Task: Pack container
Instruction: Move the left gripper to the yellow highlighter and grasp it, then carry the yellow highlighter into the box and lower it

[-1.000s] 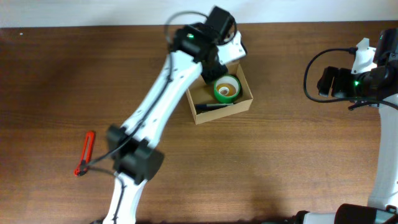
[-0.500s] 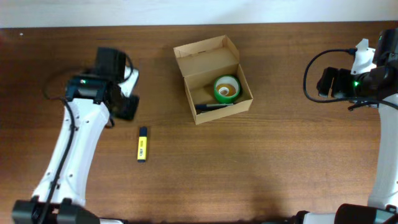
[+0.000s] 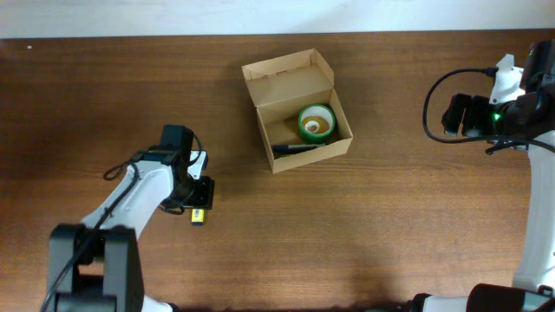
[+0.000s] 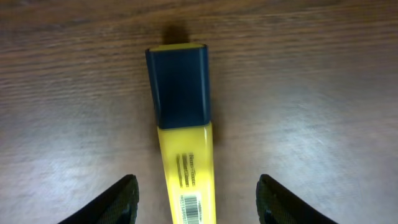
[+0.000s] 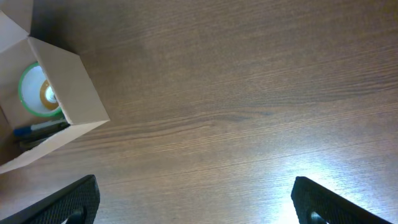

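Upper middle of the desk point(image 3: 390, 217) — container point(image 3: 286, 76) sits with flap open, green tape roll point(image 3: 316, 123) and a dark pen point(image 3: 299, 148) inside. Well to its left, left end effector point(image 3: 198, 192) hangs over a yellow highlighter point(image 3: 198, 215), jaws parted either side of it, not touching — nothing held. Right end effector point(image 3: 455, 113) near the right edge, jaws wide, empty.

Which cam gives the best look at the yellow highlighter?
Left wrist: the highlighter fills the frame, blue cap, yellow body and barcode label clear, straddled by the open left gripper. Overhead shows only a small yellow bit poking out below that gripper. Right wrist doesn't show it.
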### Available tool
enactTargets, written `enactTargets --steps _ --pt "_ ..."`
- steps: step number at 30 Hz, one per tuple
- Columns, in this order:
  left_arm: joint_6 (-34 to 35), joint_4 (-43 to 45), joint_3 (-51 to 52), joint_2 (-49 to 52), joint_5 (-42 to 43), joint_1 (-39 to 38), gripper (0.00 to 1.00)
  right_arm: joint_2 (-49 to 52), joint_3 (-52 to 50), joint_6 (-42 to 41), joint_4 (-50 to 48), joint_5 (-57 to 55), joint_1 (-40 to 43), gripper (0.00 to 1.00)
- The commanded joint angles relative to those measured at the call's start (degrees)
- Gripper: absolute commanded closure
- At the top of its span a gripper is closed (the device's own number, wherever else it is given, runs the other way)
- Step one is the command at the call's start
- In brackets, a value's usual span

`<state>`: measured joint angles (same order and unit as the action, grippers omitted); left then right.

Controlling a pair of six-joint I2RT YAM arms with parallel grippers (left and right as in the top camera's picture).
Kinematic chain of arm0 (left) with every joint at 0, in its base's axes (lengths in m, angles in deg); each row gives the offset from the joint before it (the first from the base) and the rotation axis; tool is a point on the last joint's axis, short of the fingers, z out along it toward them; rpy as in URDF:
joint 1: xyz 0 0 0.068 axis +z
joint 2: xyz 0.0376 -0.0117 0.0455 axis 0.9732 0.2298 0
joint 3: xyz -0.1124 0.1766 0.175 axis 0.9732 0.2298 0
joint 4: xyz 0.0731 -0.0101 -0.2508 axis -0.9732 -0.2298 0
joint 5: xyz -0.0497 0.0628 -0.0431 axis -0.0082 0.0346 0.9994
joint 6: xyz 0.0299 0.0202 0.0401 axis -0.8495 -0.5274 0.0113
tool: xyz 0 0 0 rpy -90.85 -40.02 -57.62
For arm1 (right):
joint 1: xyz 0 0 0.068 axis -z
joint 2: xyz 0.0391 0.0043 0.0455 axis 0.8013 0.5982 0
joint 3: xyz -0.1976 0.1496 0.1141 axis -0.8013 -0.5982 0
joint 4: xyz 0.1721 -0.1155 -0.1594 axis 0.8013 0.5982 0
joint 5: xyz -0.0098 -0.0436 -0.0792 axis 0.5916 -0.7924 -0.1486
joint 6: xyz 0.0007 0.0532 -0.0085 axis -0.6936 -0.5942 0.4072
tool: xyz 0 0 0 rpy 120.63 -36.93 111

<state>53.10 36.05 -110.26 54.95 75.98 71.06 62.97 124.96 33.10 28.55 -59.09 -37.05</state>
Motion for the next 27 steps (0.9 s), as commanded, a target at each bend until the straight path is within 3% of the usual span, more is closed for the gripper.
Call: enactTargets --steps 1,6,9,22,23,25,27 --pt "0.7 1.5 0.6 3.0 0.6 0.1 0.40 0.2 0.0 -0.3 0.0 0.3 0.3 0.01" --pt "0.7 3.6 0.6 4.9 0.2 0.1 0.41 0.2 0.0 -0.3 -0.1 0.3 0.3 0.01" --pt "0.7 3.6 0.6 5.8 0.1 0.1 0.54 0.2 0.0 -0.3 -0.6 0.3 0.3 0.01" --pt "0.1 3.1 0.6 8.7 -4.0 0.1 0.55 0.2 0.0 -0.3 -0.9 0.3 0.3 0.01" --pt "0.1 3.1 0.6 8.7 -4.3 0.1 0.59 0.2 0.0 -0.3 -0.9 0.3 0.3 0.01" --pt "0.1 3.0 0.6 8.7 -4.3 0.1 0.76 0.2 0.0 -0.3 -0.9 0.3 0.3 0.01" --pt "0.1 3.0 0.6 8.7 -4.3 0.1 0.81 0.2 0.0 -0.3 -0.9 0.3 0.3 0.01"
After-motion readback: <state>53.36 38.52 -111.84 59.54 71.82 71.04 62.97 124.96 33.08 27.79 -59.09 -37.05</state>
